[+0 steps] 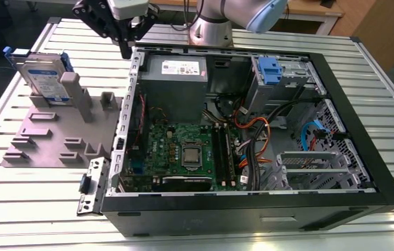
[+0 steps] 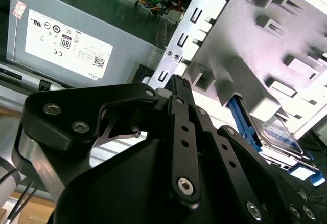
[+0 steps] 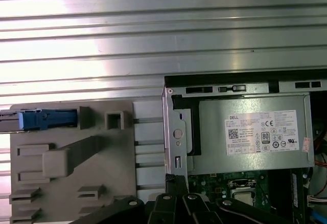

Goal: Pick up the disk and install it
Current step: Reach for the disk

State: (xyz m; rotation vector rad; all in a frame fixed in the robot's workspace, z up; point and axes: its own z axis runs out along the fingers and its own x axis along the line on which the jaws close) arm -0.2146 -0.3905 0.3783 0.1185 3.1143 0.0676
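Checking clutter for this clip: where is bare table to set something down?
Bare table lies at the exterior view's lower left, bordering the fixture, and at its right, past the case. Crowded: inside the case and around the disk.

Tabletop (image 1: 36, 209): silver, ribbed in long parallel strips.
Disk (image 1: 45, 78): silver body, blue-and-white label, blue rails.
Holder (image 1: 50, 141): plain matt grey.
Computer case (image 1: 252, 209): black outer frame, pale grey metal inside.
Power supply (image 1: 176, 83): grey, white sticker with black print.
Motherboard (image 1: 182, 149): green.
Cables (image 1: 250, 125): orange, black, one light blue.
Latch (image 1: 269, 70): blue.
End effector (image 1: 125, 52): black, silver screw heads.
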